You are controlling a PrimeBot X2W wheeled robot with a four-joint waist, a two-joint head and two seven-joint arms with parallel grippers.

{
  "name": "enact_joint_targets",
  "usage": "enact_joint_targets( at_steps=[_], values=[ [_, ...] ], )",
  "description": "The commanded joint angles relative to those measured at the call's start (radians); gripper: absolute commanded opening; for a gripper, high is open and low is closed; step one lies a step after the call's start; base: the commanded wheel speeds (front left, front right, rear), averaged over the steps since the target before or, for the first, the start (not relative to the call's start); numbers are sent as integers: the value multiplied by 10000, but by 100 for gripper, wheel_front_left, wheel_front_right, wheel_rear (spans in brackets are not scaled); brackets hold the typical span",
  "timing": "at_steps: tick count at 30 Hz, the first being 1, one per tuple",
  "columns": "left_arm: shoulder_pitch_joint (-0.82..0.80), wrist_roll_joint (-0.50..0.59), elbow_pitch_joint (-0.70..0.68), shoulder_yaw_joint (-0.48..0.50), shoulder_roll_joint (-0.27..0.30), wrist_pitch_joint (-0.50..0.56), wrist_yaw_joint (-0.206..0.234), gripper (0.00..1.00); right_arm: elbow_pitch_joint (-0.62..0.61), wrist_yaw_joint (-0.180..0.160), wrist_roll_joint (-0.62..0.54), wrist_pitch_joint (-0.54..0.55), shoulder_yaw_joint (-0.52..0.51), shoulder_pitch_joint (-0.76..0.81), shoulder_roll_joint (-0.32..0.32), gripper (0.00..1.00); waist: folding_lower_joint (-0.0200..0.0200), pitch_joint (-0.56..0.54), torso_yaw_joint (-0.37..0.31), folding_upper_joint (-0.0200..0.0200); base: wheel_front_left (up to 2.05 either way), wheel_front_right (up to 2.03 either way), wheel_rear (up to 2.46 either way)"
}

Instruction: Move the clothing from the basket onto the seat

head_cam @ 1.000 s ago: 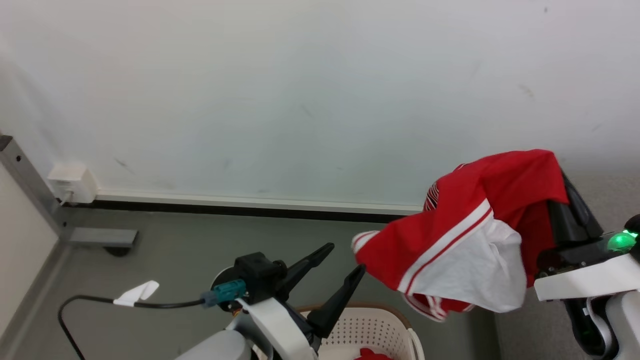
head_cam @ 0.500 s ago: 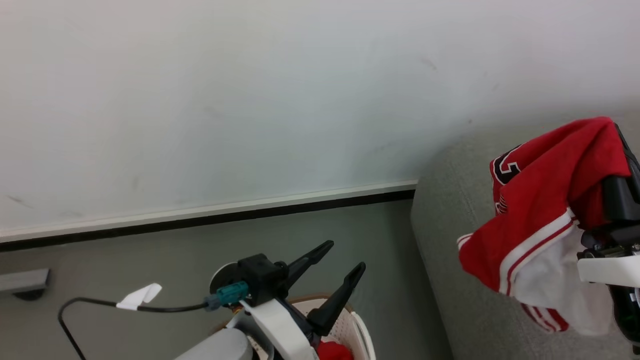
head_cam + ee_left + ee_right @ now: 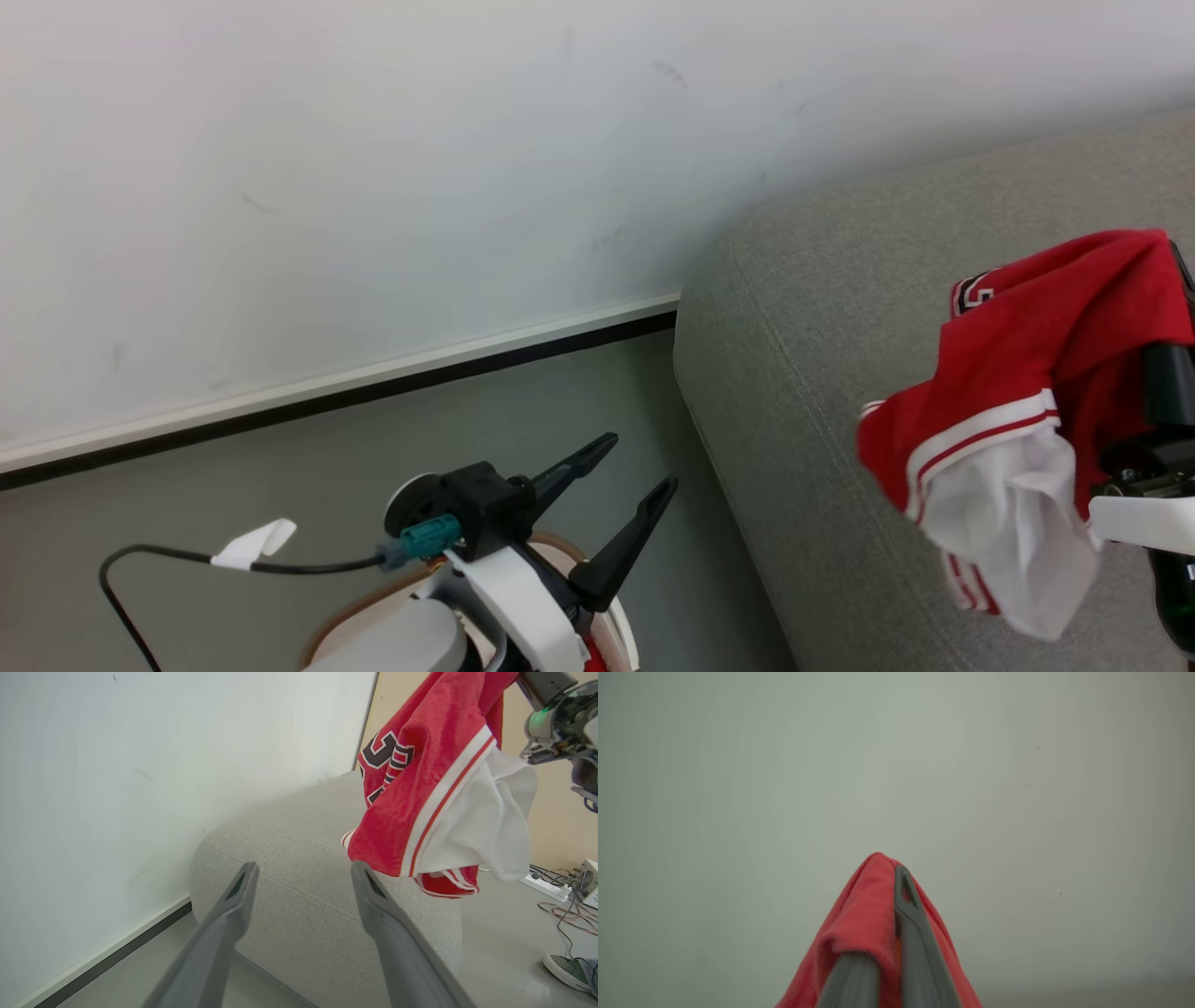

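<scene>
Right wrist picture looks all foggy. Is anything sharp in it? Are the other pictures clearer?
Right wrist view: dim and hazy, the red clothing and right gripper blurring toward the bottom edge. Left wrist view: brighter, the numerals crisp, the left gripper soft up close. Head view: evenly lit, sharp.

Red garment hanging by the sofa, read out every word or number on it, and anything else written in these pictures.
"5": black numeral edged white on the red sports garment, left wrist view; folds cut it, so likely only.
Numeral beside it: folded, unreadable.
Head view: a numeral's corner, unreadable.
No other text legible.
</scene>
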Motion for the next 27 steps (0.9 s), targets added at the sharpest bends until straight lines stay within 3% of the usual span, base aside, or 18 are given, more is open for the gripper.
enact_joint_targets(
  at_steps=[1,12,21,27],
  values=[
    [-113,205,21,26,39,-71,-26,100,-81,-22,-51,-19,-81,-112,11,0,0,151,-80,-1,0,0,0],
    [-553,494,-422,248,178,-56,-166,100,277,-22,-447,-19,-919,-1500,-126,0,0,1156,206,-1,0,0,0],
    [-1246,881,-926,373,580,11,-280,100,849,-22,-153,-17,-2181,-3164,-809,0,0,2825,905,-1,0,0,0],
    [-1750,988,-1201,523,721,52,-329,100,1963,-22,99,106,-2768,-4183,-1509,0,0,3956,1365,-1,0,0,0]
  ],
)
